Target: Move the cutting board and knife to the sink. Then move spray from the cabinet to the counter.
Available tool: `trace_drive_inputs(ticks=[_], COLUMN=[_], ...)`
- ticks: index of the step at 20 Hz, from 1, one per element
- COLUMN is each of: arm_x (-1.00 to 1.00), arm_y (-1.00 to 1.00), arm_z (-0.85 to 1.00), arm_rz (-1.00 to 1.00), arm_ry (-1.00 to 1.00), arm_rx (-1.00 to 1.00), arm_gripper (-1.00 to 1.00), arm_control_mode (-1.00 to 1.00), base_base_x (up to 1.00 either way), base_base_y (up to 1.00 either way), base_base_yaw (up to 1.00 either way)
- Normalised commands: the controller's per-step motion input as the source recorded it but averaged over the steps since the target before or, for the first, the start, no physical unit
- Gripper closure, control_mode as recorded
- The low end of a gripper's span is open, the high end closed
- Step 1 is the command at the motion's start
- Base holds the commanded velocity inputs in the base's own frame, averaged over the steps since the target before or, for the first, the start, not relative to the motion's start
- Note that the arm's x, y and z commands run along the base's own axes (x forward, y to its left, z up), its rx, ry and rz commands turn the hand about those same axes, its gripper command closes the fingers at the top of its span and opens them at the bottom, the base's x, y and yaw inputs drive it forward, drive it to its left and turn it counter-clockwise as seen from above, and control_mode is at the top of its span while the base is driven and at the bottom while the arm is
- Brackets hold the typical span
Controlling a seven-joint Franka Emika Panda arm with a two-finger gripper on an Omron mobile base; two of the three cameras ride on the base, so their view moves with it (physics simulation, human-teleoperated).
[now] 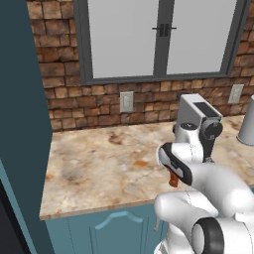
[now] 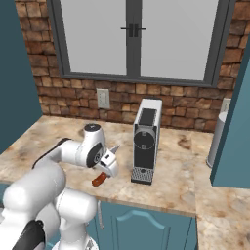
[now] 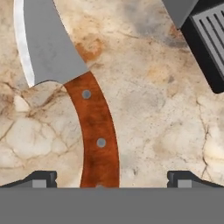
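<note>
The knife lies flat on the counter, its wide silver blade toward the hand view's upper left and its reddish-brown handle curving down between my fingertips. My gripper hovers just over the handle's end, open, with one dark tip on each side and nothing gripped. From the base views the handle pokes out under the hand near the counter's front edge. The cutting board, sink and spray are out of view.
A coffee machine stands right beside the knife, and its dark drip tray is close to my hand. A grey canister sits at the back right. A tall teal panel bounds the counter on the left, and a teal cabinet hangs over it on the right.
</note>
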Motion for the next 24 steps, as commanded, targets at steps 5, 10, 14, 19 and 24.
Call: trace_drive_inputs(ticks=[5, 10, 14, 19, 24], arm_x=[0.03, 0.11, 0.11, 0.05, 0.0], arm_y=[0.07, 0.0, 0.0, 0.06, 0.03], arm_z=[-0.45, -0.08, -0.16, -0.29, -0.3], arm_rz=[0.0, 0.0, 0.0, 0.0, 0.0], arm_ry=[0.11, 0.1, 0.08, 0.08, 0.06], arm_rx=[0.0, 0.0, 0.0, 0.0, 0.0], arm_gripper=[-1.0, -1.0, -1.0, -1.0, -1.0], arm_control_mode=[-1.0, -1.0, -1.0, -1.0, -1.0], base_base_x=[0.0, 0.0, 0.0, 0.0, 0.0], base_base_y=[0.0, 0.0, 0.0, 0.0, 0.0], base_base_yaw=[0.0, 0.0, 0.0, 0.0, 0.0])
